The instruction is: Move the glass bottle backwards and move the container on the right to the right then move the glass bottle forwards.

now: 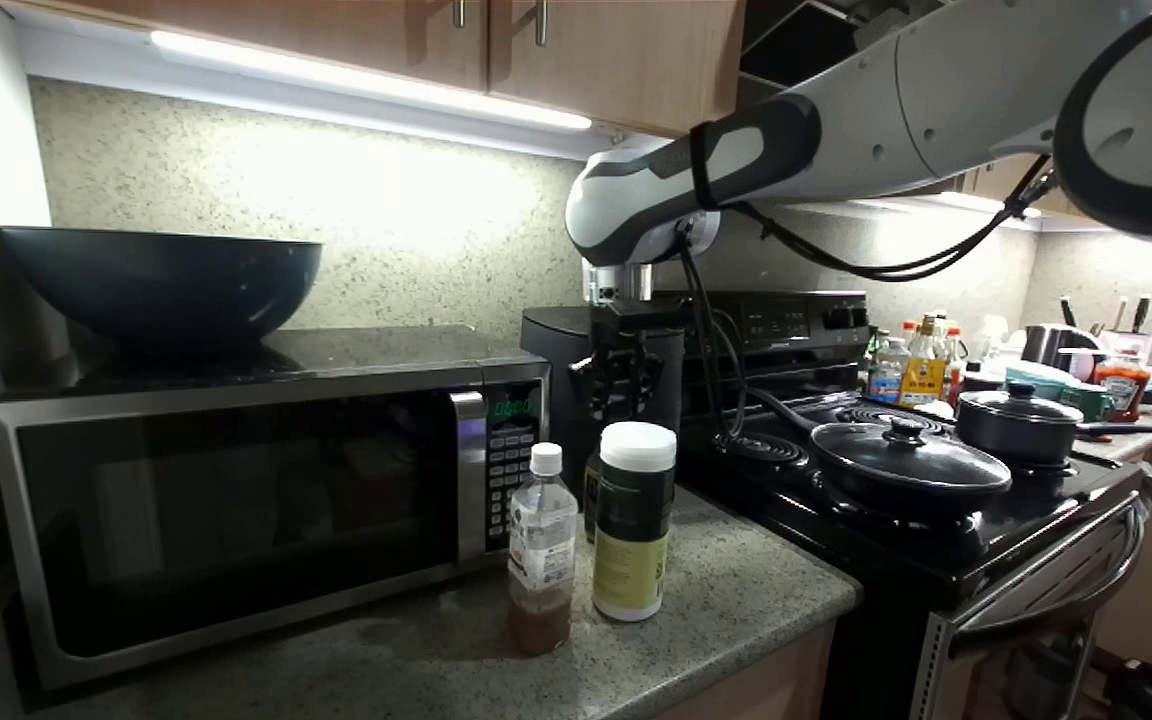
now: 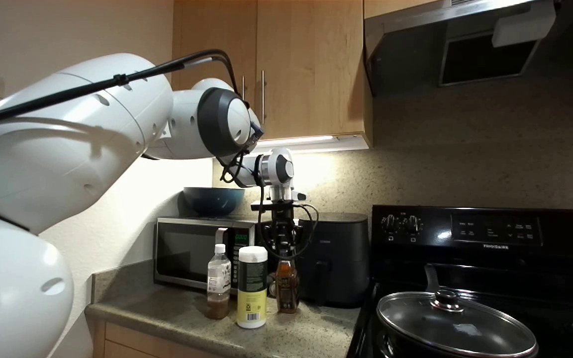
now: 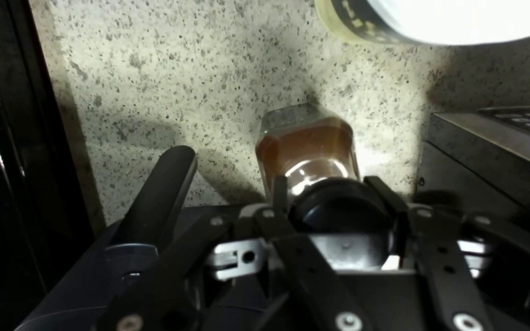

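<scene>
The glass bottle point(image 2: 287, 291) is amber-brown with a dark cap and appears upright on the counter; it also shows in the wrist view point(image 3: 308, 142). In an exterior view it is mostly hidden, with only a dark strip point(image 1: 590, 500) visible. My gripper point(image 3: 329, 193) is opening around its black cap from above, one finger on each side; the gripper shows in both exterior views point(image 1: 619, 400) point(image 2: 285, 246). The container point(image 1: 633, 530), a jar with a white lid and dark and yellow-green label, stands upright in front of the bottle point(image 2: 252, 291). Its lid edge shows in the wrist view point(image 3: 467, 18).
A clear bottle with a white cap and brown liquid point(image 1: 542, 570) stands beside the container. The microwave point(image 1: 266, 500) carries a blue bowl point(image 2: 214, 200). A black air fryer point(image 2: 336, 258) stands close behind the bottle. The stove holds a lidded pan point(image 1: 906, 465). Cabinets point(image 2: 311, 69) hang above.
</scene>
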